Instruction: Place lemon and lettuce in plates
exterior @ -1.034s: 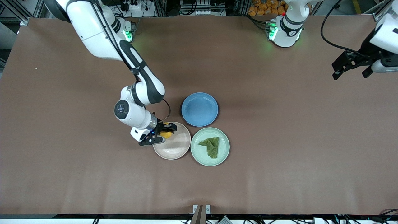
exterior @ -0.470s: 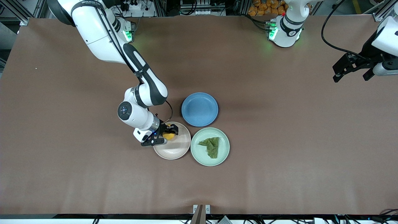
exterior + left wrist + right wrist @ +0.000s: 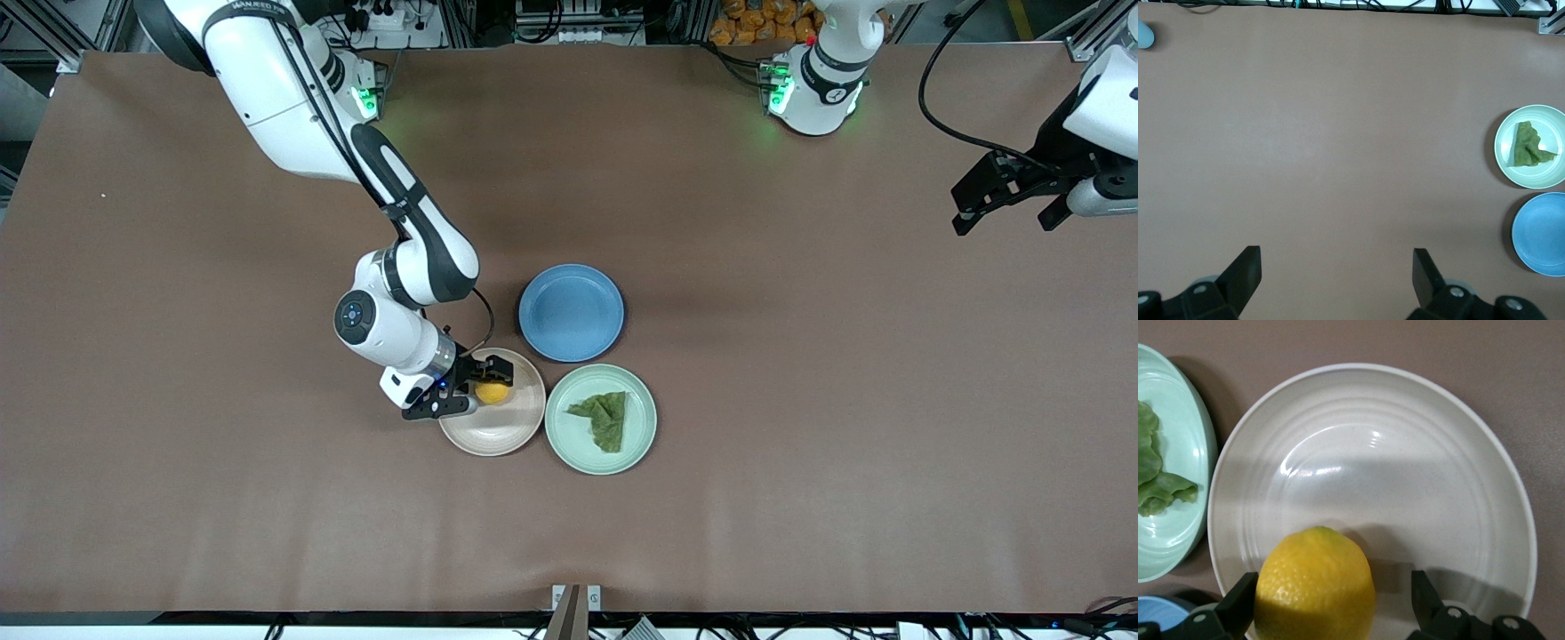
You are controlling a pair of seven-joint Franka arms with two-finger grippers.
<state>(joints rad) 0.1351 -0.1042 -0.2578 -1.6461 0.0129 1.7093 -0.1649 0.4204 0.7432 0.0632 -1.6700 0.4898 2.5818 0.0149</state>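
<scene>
The lemon [image 3: 492,392] lies in the pale pink-beige plate [image 3: 502,428], near the plate's middle. My right gripper [image 3: 480,388] is low over that plate, open, with its fingers on either side of the lemon. In the right wrist view the lemon [image 3: 1315,587] touches one finger, with a gap to the other, on the plate [image 3: 1405,487]. The lettuce [image 3: 606,418] lies in the mint green plate [image 3: 578,449] beside the pink one. My left gripper [image 3: 1003,213] waits open and empty over the left arm's end of the table.
An empty blue plate [image 3: 571,313] sits farther from the front camera, right beside the green plate, with a gap to the pink one. The left wrist view shows bare brown table under my left gripper [image 3: 1336,273], with the lettuce [image 3: 1528,147] in the green plate [image 3: 1538,179] and the blue plate [image 3: 1541,233] at its edge.
My right gripper moved a little farther over the pink plate with the lemon, then opened. The lemon now rests in the plate. The left arm shifted slightly, then stayed still.
</scene>
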